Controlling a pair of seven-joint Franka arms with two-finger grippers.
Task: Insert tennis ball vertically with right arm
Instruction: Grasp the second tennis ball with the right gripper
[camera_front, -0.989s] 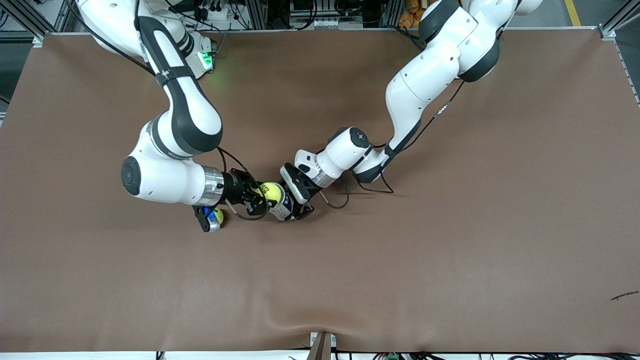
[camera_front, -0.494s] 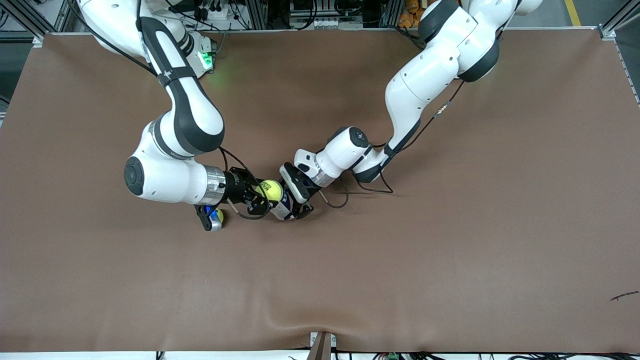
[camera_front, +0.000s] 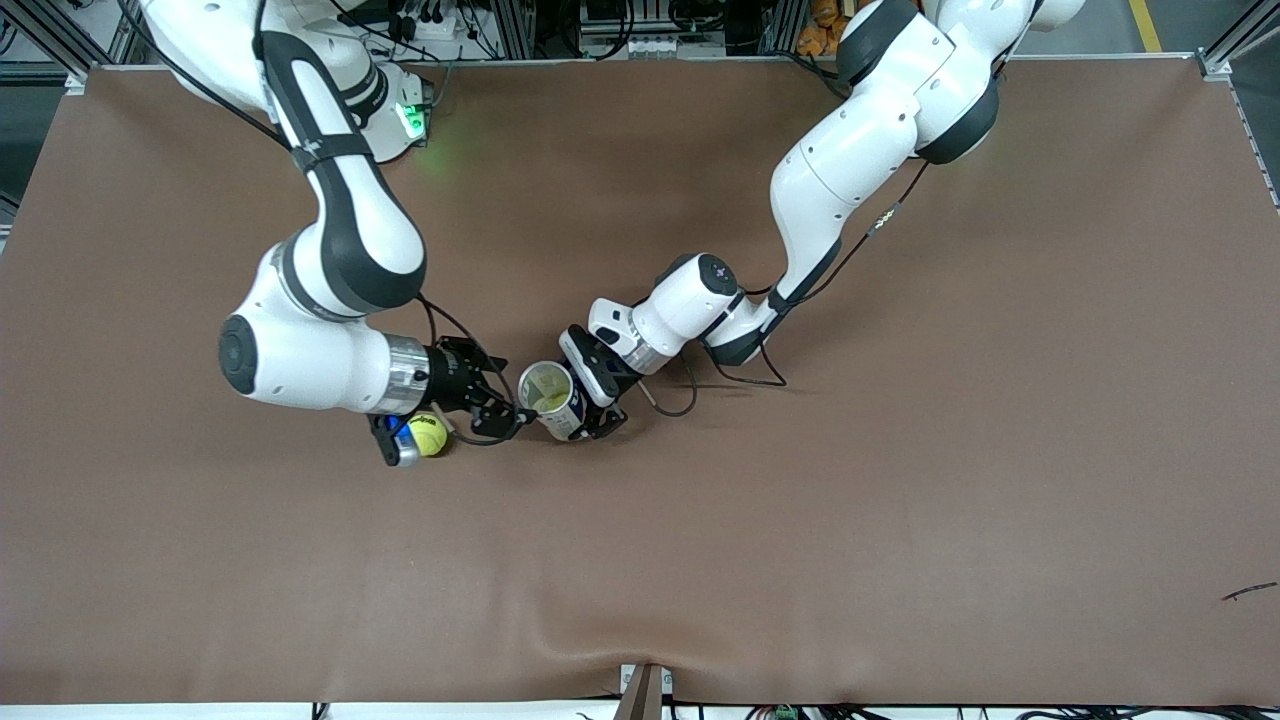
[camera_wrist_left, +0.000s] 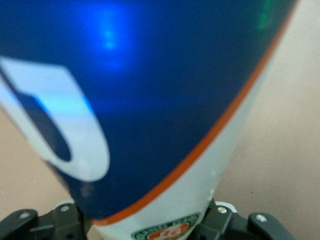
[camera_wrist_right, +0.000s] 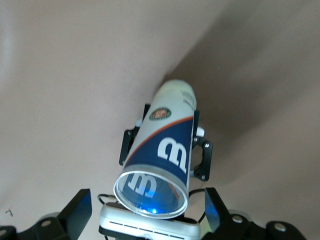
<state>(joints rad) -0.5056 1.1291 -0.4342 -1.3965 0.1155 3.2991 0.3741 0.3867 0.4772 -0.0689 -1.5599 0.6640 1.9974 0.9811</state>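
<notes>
A blue and white tennis can stands tilted on the brown table, its open mouth turned up. My left gripper is shut on the can's lower part, a finger on each side. A yellow-green tint shows deep inside the can in the front view. My right gripper stands open just beside the can's mouth with nothing between its fingers. A tennis ball lies on the table under the right wrist, next to its blue-lit attachment.
A brown mat covers the whole table. A black cable loops on it by the left wrist. A green-lit box sits at the right arm's base. A small dark mark lies far off on the left arm's side of the table.
My right gripper held a tennis ball at the can's mouth; it has opened and drawn back toward the right arm's end. The ball is gone from its fingers. The left arm kept still.
</notes>
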